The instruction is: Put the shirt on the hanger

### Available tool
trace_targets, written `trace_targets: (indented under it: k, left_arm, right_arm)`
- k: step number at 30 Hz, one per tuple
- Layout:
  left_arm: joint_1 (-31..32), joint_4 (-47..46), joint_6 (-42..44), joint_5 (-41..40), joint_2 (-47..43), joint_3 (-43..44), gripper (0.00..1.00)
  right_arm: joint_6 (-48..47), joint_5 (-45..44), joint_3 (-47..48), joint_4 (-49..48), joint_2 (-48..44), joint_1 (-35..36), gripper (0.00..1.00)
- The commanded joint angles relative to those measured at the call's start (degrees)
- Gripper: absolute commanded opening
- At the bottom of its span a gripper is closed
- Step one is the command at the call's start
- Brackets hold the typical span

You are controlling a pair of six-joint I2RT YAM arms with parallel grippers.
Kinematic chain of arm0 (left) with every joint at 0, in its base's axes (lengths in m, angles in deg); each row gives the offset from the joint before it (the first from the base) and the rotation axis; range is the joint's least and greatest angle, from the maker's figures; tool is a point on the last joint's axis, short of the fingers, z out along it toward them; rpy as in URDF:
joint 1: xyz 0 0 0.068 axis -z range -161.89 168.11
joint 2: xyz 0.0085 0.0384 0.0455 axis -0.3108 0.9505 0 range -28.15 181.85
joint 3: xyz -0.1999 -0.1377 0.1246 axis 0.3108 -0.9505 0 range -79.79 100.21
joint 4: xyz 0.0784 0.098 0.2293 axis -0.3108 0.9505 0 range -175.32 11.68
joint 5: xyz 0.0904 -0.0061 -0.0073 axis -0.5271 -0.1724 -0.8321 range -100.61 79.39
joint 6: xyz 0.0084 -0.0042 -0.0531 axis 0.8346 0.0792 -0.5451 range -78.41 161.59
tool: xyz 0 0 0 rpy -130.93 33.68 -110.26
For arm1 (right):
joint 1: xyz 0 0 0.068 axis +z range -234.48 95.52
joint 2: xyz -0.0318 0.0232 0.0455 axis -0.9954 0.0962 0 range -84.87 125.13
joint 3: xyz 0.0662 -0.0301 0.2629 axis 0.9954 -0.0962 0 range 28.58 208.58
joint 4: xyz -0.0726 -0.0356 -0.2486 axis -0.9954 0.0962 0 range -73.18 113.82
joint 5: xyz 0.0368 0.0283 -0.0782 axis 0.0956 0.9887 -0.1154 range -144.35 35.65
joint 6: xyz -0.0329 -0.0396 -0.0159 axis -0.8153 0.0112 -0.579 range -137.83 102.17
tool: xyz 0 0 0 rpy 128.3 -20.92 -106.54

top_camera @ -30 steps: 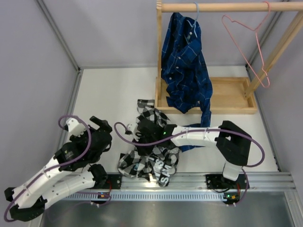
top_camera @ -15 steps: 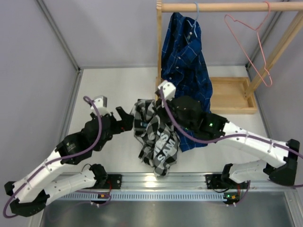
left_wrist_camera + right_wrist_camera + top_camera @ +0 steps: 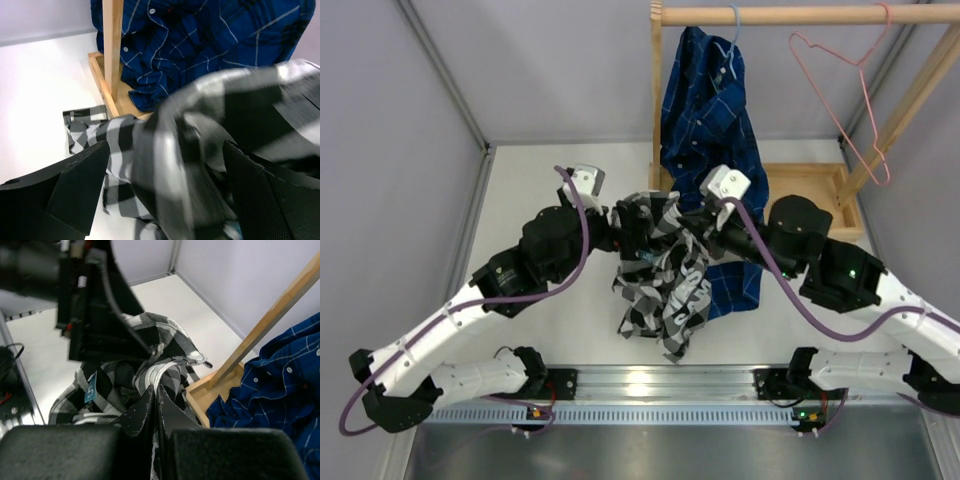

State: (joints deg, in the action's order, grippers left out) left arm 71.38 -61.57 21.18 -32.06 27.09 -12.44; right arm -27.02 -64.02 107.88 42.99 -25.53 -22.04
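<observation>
Robotics lab test cell was indicated: a white tabletop [image 3: 520, 175] was enclosed by plain pale-grey wall panels [image 3: 550, 70] w/ aluminium corner struts [image 3: 440, 72], and a slotted aluminium mounting rail [image 3: 720, 383] was fitted along the near edge.

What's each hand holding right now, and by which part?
Right hand pinches the shirt by a hemmed edge at its top. Left hand is open, shirt fabric bunched between its fingers, not clamped.
</observation>
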Motion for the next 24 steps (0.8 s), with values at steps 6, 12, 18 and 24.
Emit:
trace_targets:
  k: [6,12,18,24]
  left_arm:
    - [-0.1,-4.9,4.2,3.8,5.7,2.6,0.9]
    - [-0.1,-9.3,1.8,12.0,5.8,-1.3,0.24]
    - [-0.1,-9.7,6.9,17.1,5.9,2.5,0.05]
    - [-0.1,-0.3,14.8,26.9,9.8,11.1,0.07]
  right_arm:
    - [-1.5,1.5,-9.5,-1.2,-12.2,-0.4,0.0]
    - [0.0,-3.0,-12.0,-3.1,-14.2,-0.4,0.0]
    - [3.7,-1.3,-18.1,-3.2,-17.0,-0.4,0.63]
    - [6.4,-1.1,-17.2,2.6,-22.5,-0.4,0.87]
